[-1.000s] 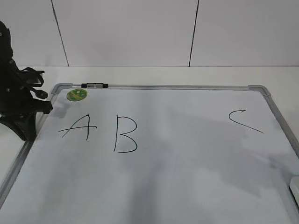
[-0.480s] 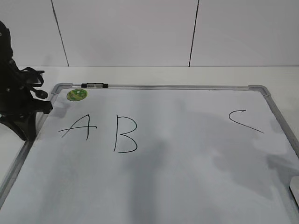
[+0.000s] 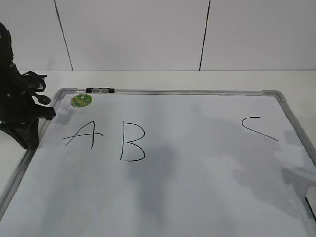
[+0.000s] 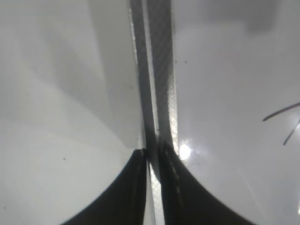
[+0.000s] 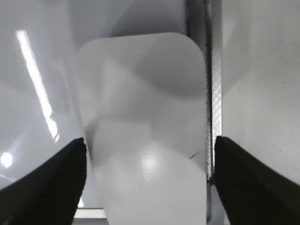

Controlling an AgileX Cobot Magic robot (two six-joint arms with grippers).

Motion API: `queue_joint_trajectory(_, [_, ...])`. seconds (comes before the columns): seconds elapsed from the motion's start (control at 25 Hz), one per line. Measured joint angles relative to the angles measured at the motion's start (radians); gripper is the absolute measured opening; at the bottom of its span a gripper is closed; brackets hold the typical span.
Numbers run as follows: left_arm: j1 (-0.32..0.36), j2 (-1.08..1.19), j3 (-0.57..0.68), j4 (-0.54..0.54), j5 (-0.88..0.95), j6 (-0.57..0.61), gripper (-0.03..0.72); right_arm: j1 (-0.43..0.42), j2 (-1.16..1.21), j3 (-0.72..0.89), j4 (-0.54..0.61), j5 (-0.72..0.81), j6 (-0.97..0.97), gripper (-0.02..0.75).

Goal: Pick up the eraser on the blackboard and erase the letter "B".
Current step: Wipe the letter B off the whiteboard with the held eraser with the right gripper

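The blackboard (image 3: 197,197) lies flat, marked with a black "A" (image 3: 81,134), the letter "B" (image 3: 132,143) and a "C" (image 3: 257,127). Only a sliver of the eraser (image 3: 312,203) shows at the board's lower right edge. In the right wrist view the eraser (image 5: 145,117) lies beside the board's frame (image 5: 210,70). My right gripper (image 5: 149,140) is open with one jaw on each side of the eraser, and is not gripping it. My left gripper (image 3: 27,136) is shut on the board's left frame (image 4: 161,70), gripping it; it also shows in the left wrist view (image 4: 151,152).
A round green sticker (image 3: 81,100) and a black clip (image 3: 100,90) sit at the board's top left. A white wall with dark seams stands behind the table. Strokes of the "A" (image 4: 281,112) show at the right in the left wrist view.
The shadow on the board's right side has slid toward the lower right corner, over the eraser. The left arm has not moved.
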Motion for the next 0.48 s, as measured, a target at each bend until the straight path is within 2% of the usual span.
queue_joint_trajectory(0.48, [0.0,0.0,0.0,0.0,-0.002,0.0,0.08,0.0,0.036,0.0,0.002,-0.006,-0.013,0.647])
